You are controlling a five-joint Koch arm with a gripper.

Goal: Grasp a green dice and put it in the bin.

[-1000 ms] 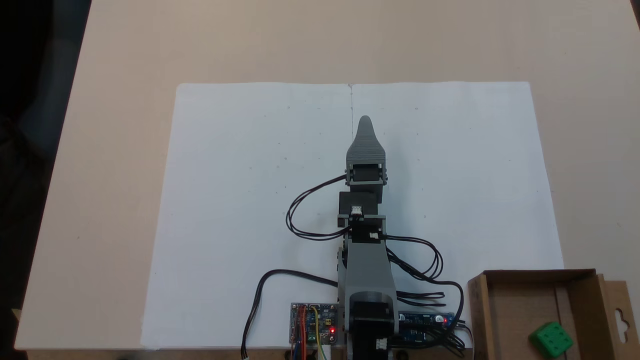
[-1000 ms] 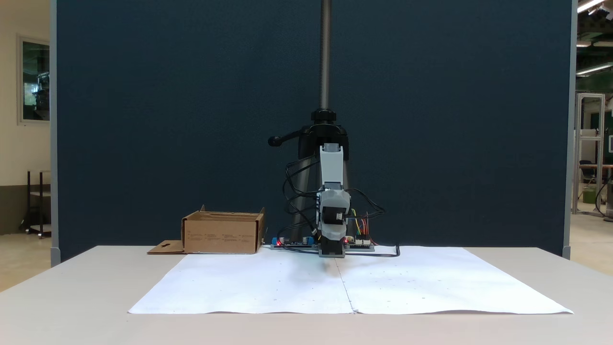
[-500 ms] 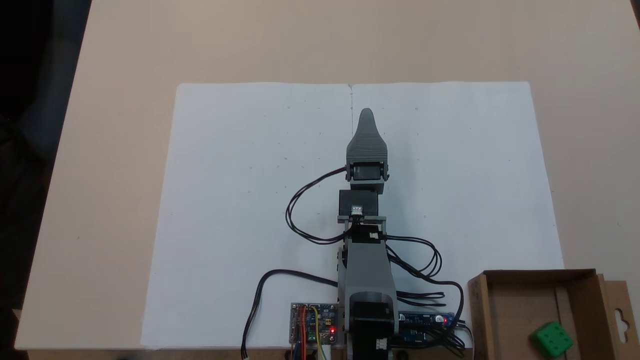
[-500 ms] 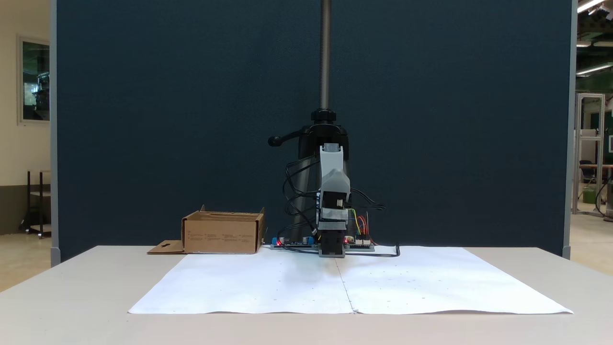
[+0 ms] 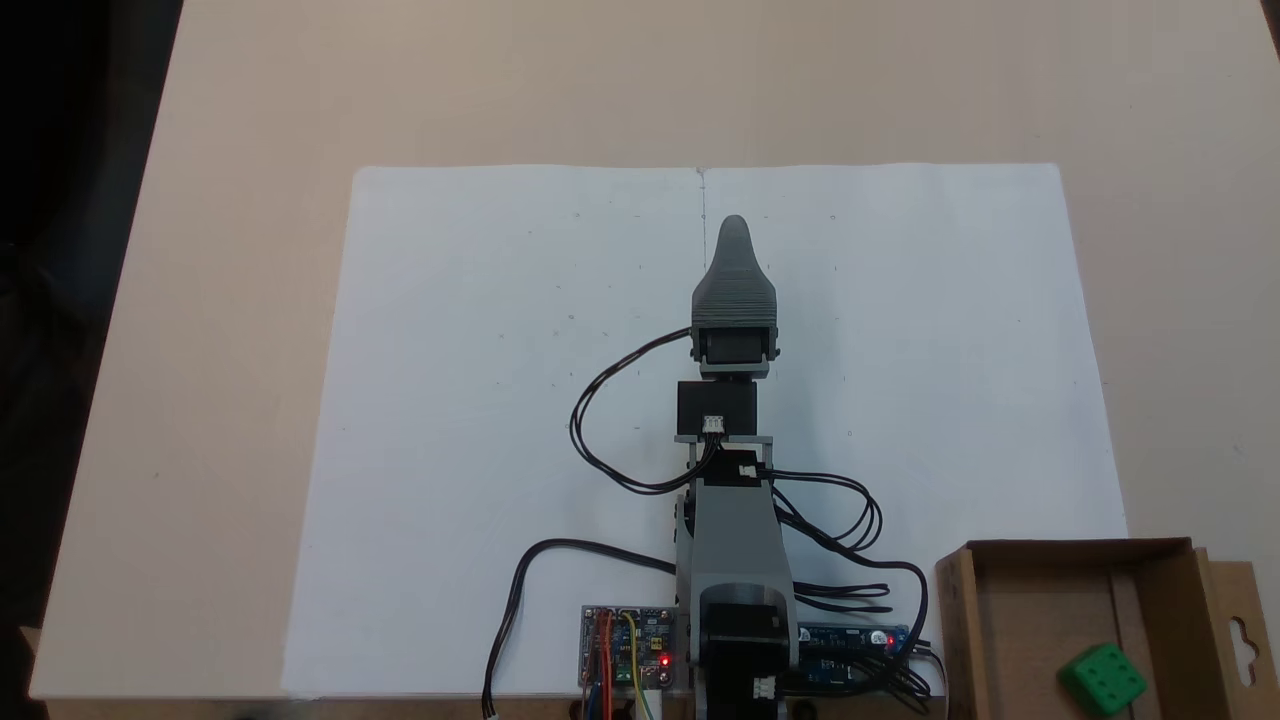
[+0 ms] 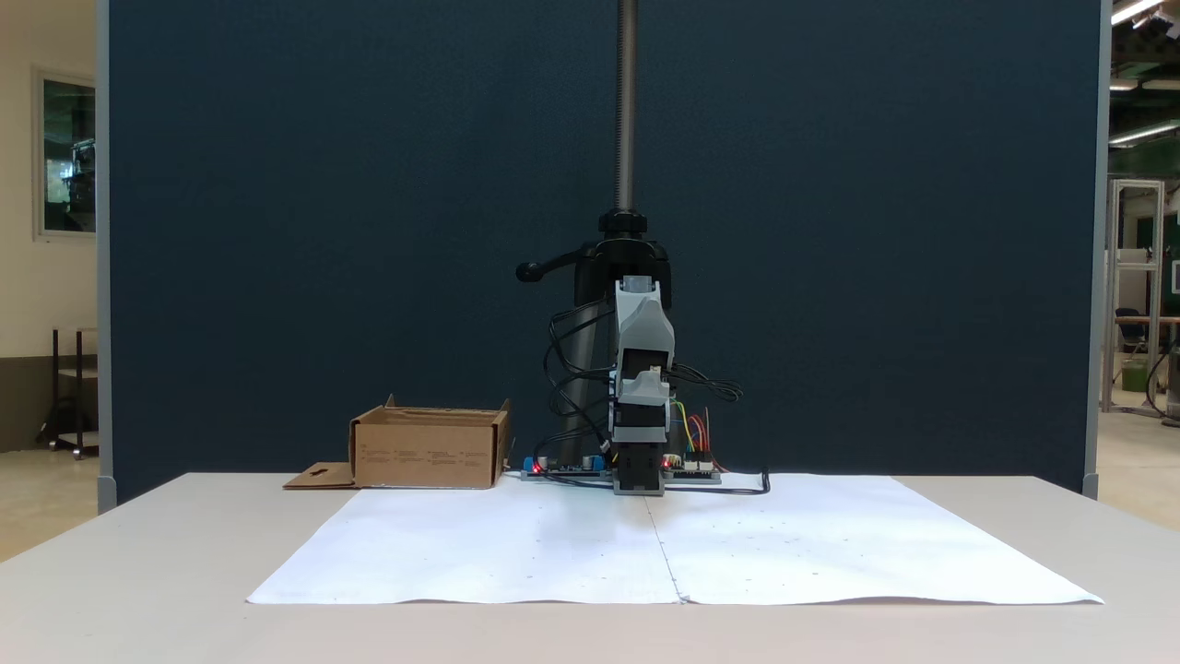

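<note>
Green dice (image 5: 1103, 679) lies inside bin (image 5: 1040, 548).
Placement looks done; jaws (image 5: 733, 222) away from bin, state unclear.

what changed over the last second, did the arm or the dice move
The gripper rose, as the fixed view from the front shows, and its tip reached slightly farther along the paper's seam. Nothing was grasped or released. The green dice stayed inside the cardboard box.

You are getting even, soft light from above: the paper (image 5: 500, 400) is reading bright with a bluish cast and no glare. The arm (image 6: 643, 387) is casting only a faint, diffuse shadow. Ceiling lights (image 6: 1138, 11) are glowing at the upper right. Both fixed views are staying sharp, though slightly grainy.
</note>
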